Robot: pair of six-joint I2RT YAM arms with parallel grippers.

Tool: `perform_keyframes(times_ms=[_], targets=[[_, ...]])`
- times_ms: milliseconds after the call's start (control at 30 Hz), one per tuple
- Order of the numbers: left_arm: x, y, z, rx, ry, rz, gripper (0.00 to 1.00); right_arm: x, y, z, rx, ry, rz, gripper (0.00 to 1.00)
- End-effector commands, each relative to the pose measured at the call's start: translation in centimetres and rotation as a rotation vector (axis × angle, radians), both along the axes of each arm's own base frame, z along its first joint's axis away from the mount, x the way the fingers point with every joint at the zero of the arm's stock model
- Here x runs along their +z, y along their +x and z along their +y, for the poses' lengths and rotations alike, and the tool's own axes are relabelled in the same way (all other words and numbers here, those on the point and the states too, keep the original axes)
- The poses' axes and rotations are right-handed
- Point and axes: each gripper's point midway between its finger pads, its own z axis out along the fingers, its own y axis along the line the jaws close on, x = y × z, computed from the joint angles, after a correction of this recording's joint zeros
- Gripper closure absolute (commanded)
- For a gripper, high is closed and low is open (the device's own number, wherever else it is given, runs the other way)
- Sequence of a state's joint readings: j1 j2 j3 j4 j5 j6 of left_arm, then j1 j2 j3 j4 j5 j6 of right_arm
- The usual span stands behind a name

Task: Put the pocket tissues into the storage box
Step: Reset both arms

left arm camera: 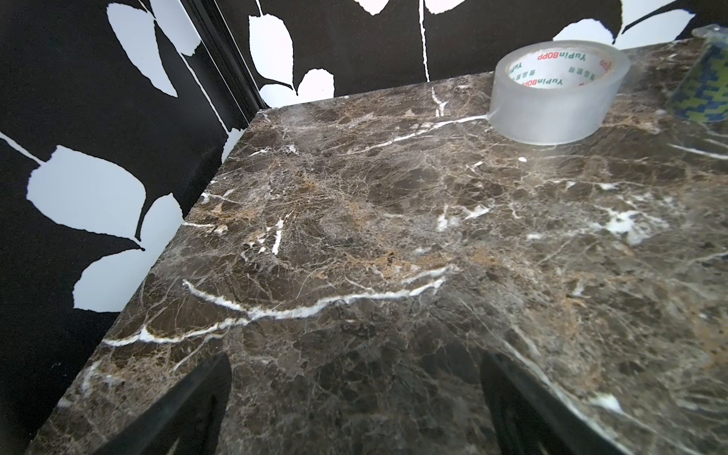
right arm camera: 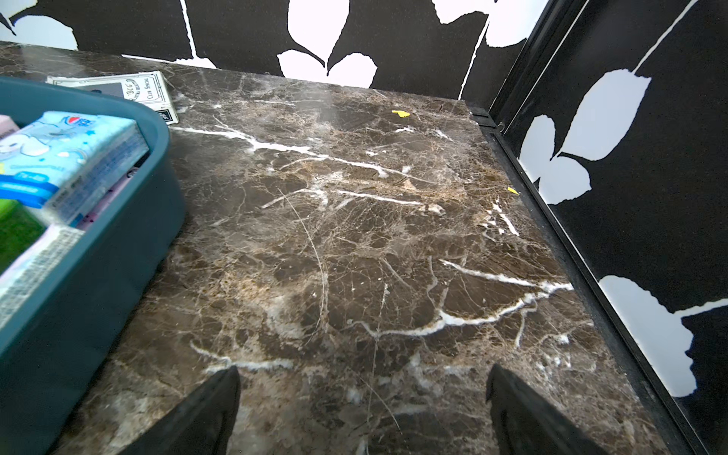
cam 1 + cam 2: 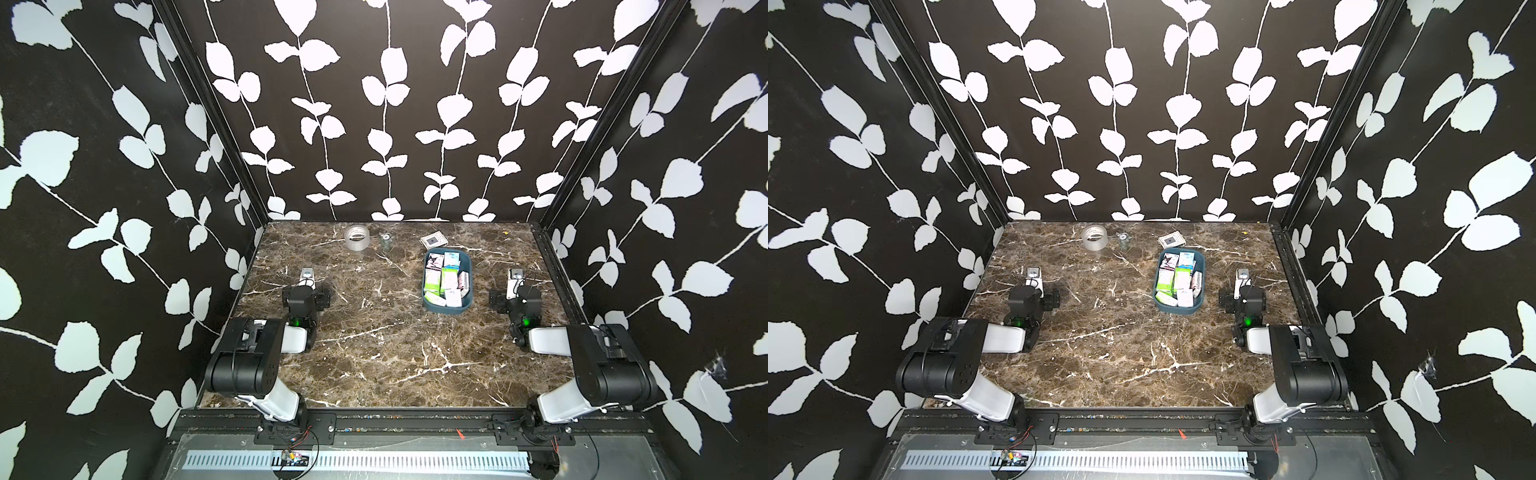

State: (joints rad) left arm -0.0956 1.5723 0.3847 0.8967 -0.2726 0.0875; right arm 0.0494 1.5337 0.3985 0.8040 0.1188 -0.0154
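The storage box (image 3: 446,311) is a dark teal tray on the marble table, right of centre in both top views (image 3: 1179,309). Several pocket tissues (image 3: 449,277) lie packed inside it, white with green, blue and pink prints. In the right wrist view a blue pack (image 2: 75,157) rests against the box wall (image 2: 98,275). My right gripper (image 2: 363,370) hovers just right of the box, open, with only bare marble between its fingers. My left gripper (image 1: 354,362) sits far to the left of the box, open and empty too. No pack lies loose on the table.
A clear tape roll (image 3: 356,238) stands near the back wall, ahead of the left gripper (image 1: 559,90). Beside it is a small clear patterned object (image 3: 386,240). A white packet with a grey square (image 3: 433,240) lies behind the box. Small yellow scraps (image 2: 401,114) dot the far right.
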Motion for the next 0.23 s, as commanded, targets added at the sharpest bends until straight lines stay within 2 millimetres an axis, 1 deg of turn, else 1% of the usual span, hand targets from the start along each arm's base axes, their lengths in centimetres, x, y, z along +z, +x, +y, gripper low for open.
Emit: perform_keyframes(times_ms=[0, 200], targets=[[1.23, 0.29, -0.11, -0.007, 0.001, -0.039, 0.01, 1.22, 0.44, -0.21, -0.002, 0.001, -0.048, 0.01], [1.23, 0.3, -0.17, -0.009, 0.0, -0.038, 0.01, 1.21, 0.43, -0.22, -0.003, 0.001, -0.048, 0.01]])
